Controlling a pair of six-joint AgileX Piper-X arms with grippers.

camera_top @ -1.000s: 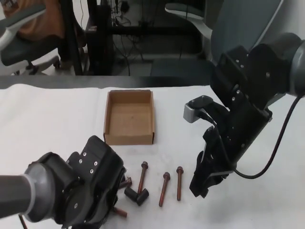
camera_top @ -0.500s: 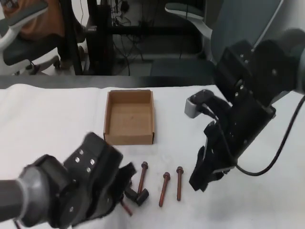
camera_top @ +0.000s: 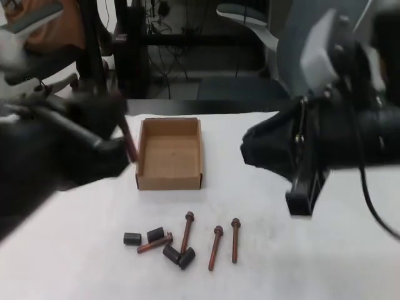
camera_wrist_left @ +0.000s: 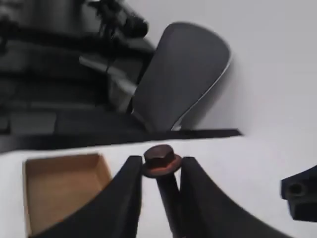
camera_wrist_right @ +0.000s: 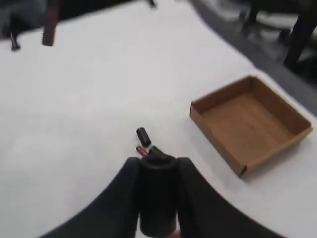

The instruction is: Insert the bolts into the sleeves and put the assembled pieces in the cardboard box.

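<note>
Since each arm carried one half of a pair above the white-covered bench (camera_top: 325,269), the step in hand looked to be the mating of bolt and sleeve in the air. The right arm (camera_top: 350,131) hung off the cardboard box (camera_top: 169,181) on its own side, and the left arm (camera_top: 50,162) hung by the box's opposite wall. The left gripper (camera_wrist_left: 161,166) was pinching a copper-coloured bolt (camera_wrist_left: 159,157) just under its hex head, the shank running off between the fingers with its tip pointing down beside the box. Four loose bolts (camera_top: 215,247) lay on the box's near side. The right gripper (camera_wrist_right: 157,166) was clamped on a black sleeve (camera_wrist_right: 157,198), whose bore could not be seen, and a few loose sleeves (camera_top: 132,238) lay among the bolts near the box. To do the step well, I judged, the two axes should be brought into one line beside the box before any push. The shank's free end should meet the bore squarely, and the advance should be slow, so that a skewed start could be backed off rather than forced. Neither pinch should slacken until the shank had seated.
</note>
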